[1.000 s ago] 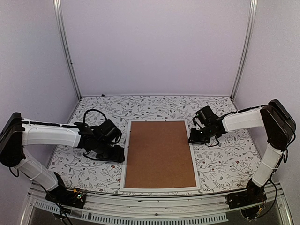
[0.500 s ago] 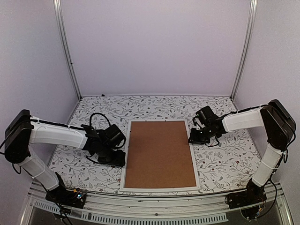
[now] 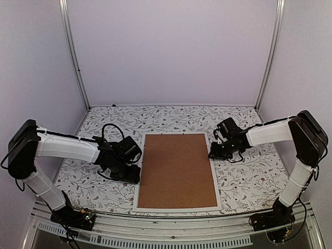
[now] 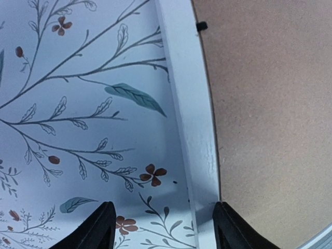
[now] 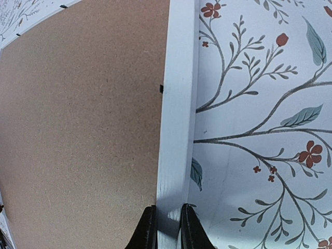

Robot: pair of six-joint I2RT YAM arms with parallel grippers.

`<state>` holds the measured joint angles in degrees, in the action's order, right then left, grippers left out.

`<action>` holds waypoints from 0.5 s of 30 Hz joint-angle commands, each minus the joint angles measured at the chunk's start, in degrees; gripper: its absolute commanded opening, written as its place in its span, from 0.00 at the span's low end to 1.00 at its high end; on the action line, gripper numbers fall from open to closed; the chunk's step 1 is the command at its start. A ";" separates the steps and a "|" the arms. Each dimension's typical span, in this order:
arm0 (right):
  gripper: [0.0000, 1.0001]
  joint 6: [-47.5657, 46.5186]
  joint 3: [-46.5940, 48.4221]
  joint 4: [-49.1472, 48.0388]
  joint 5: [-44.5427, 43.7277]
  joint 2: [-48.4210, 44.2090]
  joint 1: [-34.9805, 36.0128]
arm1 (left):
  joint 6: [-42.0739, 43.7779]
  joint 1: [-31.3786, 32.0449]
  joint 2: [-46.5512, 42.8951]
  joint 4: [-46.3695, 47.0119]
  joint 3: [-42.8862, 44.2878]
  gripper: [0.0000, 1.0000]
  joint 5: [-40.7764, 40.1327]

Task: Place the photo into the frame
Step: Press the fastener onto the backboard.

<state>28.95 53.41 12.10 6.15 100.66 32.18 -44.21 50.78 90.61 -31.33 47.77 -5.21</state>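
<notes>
Left end effector (image 4: 165, 228) neared frame (image 3: 176, 209), its length running near-to-far.

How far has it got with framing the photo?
Looks mostly done: the backing board lies in the face-down frame; the photo is not visible. In hand: the right gripper pinches the frame's right rim, the left gripper straddles the left rim, open. Left: probably turning it over.

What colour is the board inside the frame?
The board in the frame is plain brown; the top external view shows it best.
</notes>
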 commanded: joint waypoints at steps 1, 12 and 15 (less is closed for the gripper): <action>0.11 0.14 -1.64 2.23 2.20 -0.80 0.91 | -0.27 1.34 3.44 1.45 0.06 0.66 -1.24; 0.11 0.14 -1.55 2.00 2.44 -0.29 0.87 | -1.39 6.01 9.90 -1.32 3.98 0.66 -4.25; 0.11 0.13 -1.63 2.05 2.46 -0.27 0.86 | -1.94 6.95 11.37 -3.35 5.24 0.66 -5.87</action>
<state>29.12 53.17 11.94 6.11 100.53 32.18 -45.32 55.42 96.95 -32.21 53.56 -9.72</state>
